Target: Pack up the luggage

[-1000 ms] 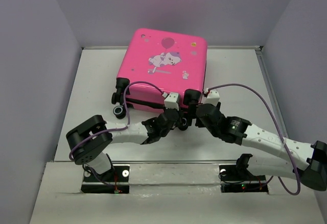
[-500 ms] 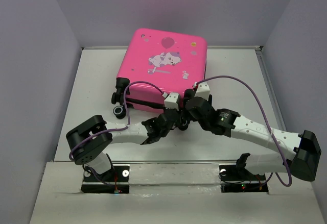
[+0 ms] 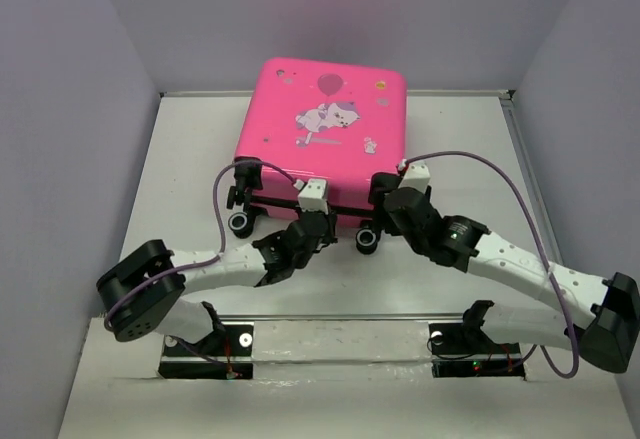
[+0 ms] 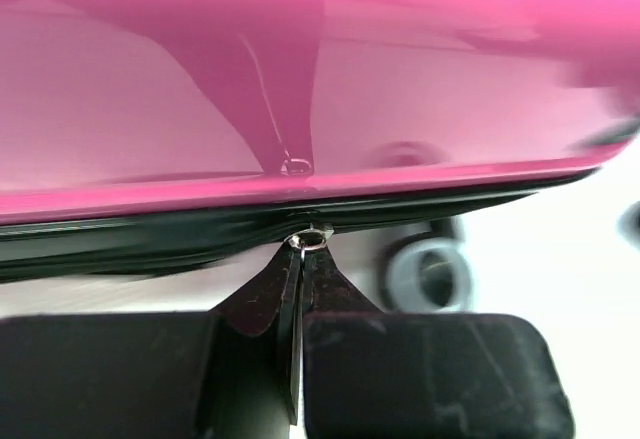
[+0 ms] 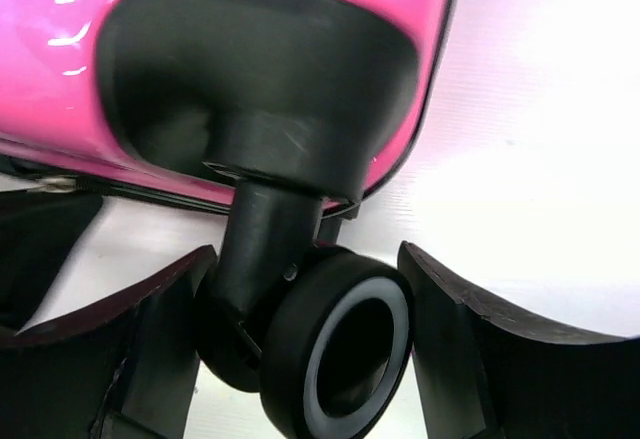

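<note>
From above, the hot-pink hard-shell suitcase (image 3: 320, 124) lay flat toward the back of the matt white table (image 3: 180, 169), its glossy cartoon-printed face up and its wheeled end turned to the arms. Plain pale lilac walls (image 3: 70, 109) closed the table in on three sides. The left gripper (image 3: 315, 218) sat against the case's near edge between the two near wheels, and the right gripper (image 3: 383, 211) sat at the near right corner; a thin purple cable (image 3: 500, 174) arched over each arm.

In the left wrist view, the shiny pink shell (image 4: 320, 109) filled the upper frame above a black zipper band (image 4: 150, 234). The left gripper (image 4: 298, 271) was pinched fully closed, its black fingertips meeting on the small silver zipper pull (image 4: 308, 240). A blurred black wheel (image 4: 430, 274) stood just behind on the right.

In the right wrist view, a rounded black plastic housing (image 5: 260, 69) was set into the pink corner. From it hung a black caster wheel with a grey ring (image 5: 345, 349). The right gripper (image 5: 305, 259) stood wide apart, one finger on each side of that wheel, gripping it
</note>
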You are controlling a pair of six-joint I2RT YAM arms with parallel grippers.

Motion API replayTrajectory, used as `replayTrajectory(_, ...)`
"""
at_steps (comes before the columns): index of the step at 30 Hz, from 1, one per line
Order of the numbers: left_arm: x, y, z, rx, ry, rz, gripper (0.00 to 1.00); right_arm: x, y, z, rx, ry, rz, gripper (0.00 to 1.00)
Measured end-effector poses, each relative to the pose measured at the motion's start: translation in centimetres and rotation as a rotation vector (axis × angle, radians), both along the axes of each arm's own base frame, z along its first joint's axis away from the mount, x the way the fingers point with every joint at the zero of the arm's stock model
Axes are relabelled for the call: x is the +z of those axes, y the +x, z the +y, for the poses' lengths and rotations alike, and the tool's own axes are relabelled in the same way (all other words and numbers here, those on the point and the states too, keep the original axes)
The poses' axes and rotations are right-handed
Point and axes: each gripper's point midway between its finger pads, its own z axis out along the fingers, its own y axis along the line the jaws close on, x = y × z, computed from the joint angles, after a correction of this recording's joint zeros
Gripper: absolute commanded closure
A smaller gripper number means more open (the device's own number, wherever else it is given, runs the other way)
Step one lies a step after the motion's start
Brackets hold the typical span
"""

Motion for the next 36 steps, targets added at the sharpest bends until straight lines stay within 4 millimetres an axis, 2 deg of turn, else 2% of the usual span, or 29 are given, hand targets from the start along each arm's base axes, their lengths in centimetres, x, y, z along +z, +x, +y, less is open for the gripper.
replayTrajectory(4, -0.3, 0.4, 4.0, 0.070, -0.003, 0.026, 0.94, 0.5, 0.0, -3.2, -0.064, 0.038, -0.019, 0.93)
replayTrajectory(6, 0.1, 0.5, 5.6, 0.090, -0.044, 0.040, 0.94, 0.5, -0.3, -3.6, -0.063, 0.051, -0.016, 0.93)
replayTrajectory(13, 0.3, -1.3, 7.5, 0.085, -0.177, 0.090, 0.94, 0.2, -0.9, -2.1, 0.009, 0.117, 0.039, 0.93)
replayTrajectory(17, 0.8, -2.2, 7.9, 0.083, -0.270, 0.101, 0.94, 0.5, -0.1, -2.2, 0.011, 0.170, 0.052, 0.93)
replayTrajectory(24, 1.3, -2.3, 7.9, 0.075, -0.368, 0.118, 0.94, 0.9, 0.5, -2.7, 0.021, 0.194, 0.051, 0.93)
replayTrajectory(25, 1.3, -2.4, 7.8, 0.062, -0.376, 0.116, 0.90, 1.0, 0.6, -2.9, 0.023, 0.194, 0.048, 0.93)
replayTrajectory(27, 1.5, -2.7, 7.5, 0.030, -0.383, 0.115, 0.64, 1.1, 0.6, -3.2, 0.025, 0.189, 0.044, 0.93)
replayTrajectory(28, 1.5, -2.8, 7.4, 0.013, -0.371, 0.107, 0.50, 1.1, 0.7, -3.4, 0.024, 0.184, 0.043, 0.93)
replayTrajectory(29, 1.3, -3.0, 7.5, -0.001, -0.335, 0.101, 0.26, 1.2, 0.9, -3.7, 0.017, 0.181, 0.038, 0.93)
replayTrajectory(31, 1.0, -3.7, 7.5, -0.036, -0.281, 0.091, 0.14, 1.5, 1.2, -4.1, 0.013, 0.168, 0.030, 0.93)
replayTrajectory(32, 1.0, -4.1, 7.3, -0.051, -0.276, 0.094, 0.11, 1.5, 1.4, -4.2, 0.009, 0.161, 0.030, 0.93)
replayTrajectory(36, 2.5, -6.1, 5.7, -0.164, -0.246, 0.118, 0.06, 1.7, 2.8, -6.1, -0.051, 0.110, 0.025, 0.93)
